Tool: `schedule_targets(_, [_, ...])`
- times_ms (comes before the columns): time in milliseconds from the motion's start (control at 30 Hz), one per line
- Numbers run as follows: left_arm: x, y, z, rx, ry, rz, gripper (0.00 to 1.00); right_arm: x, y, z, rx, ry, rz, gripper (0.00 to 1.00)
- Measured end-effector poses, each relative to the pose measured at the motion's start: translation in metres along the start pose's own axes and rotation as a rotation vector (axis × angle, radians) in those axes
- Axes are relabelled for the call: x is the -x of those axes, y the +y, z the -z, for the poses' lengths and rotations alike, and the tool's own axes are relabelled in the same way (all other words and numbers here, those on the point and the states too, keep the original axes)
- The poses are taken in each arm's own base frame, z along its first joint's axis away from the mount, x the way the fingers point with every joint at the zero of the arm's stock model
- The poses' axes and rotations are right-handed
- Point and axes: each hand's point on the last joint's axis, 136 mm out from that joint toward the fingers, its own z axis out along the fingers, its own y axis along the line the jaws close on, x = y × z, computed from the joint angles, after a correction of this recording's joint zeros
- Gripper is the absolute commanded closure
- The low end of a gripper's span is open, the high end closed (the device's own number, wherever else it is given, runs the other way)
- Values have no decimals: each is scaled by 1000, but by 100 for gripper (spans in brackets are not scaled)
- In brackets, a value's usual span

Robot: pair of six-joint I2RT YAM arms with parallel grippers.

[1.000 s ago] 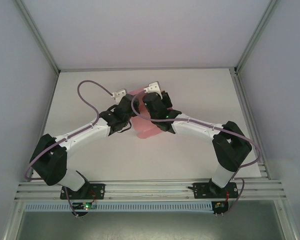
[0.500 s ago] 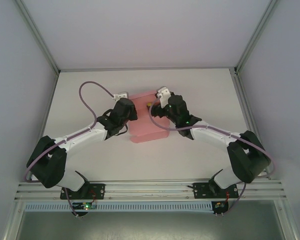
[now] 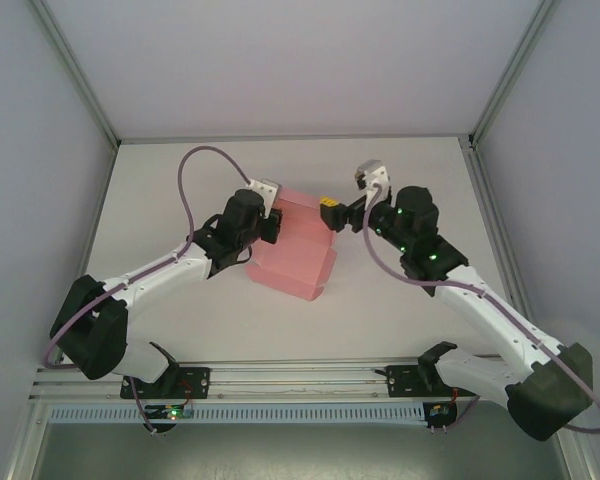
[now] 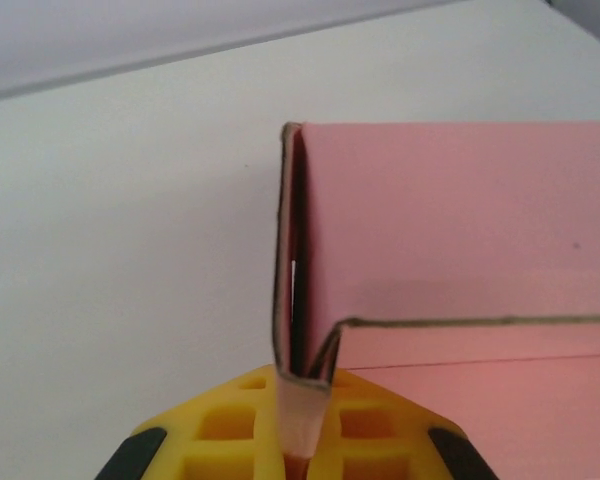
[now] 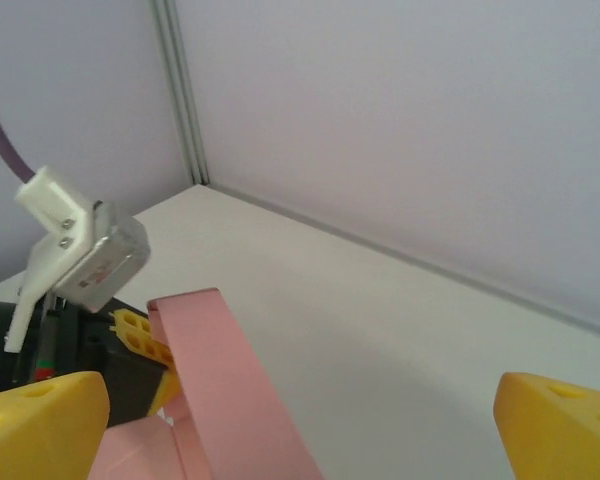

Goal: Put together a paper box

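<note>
Held above the table, central: paper box, partly folded, one wall raised, now turned askew versus half a second ago. At its left edge, left gripper, pinching a doubled fold tight. Off to the right, right gripper, newly pulled clear of the box, fingers spread, empty. Likely repositioning for the next flap.

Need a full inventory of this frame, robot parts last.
paper box: 1, pink, partly folded, held above mid-table between the arms.
table: 1, white, under everything.
rail: 1, silver, near edge of the table.
cables: 2, purple, one along each arm.
arms: 2, white and black, bases at the rail.
left hand: 1, yellow fingers, shut on an edge of the paper box.
right hand: 1, yellow fingers, open, near the box's far right corner.
</note>
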Motion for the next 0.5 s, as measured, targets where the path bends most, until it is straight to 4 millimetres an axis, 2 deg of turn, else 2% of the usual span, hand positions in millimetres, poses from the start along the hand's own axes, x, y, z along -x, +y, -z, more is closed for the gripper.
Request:
schedule_targets(100, [15, -15, 4, -76, -18, -116, 100, -3, -7, 2, 14, 69, -68, 2])
schedule_targets(233, [20, -31, 8, -168, -32, -239, 100, -25, 2, -14, 92, 230, -173, 7])
schedule_targets(400, [24, -35, 5, -185, -42, -305, 100, -67, 22, -28, 226, 412, -313, 26])
schedule_targets(500, [19, -33, -5, -168, -20, -321, 100, -72, 29, -30, 280, 442, -373, 40])
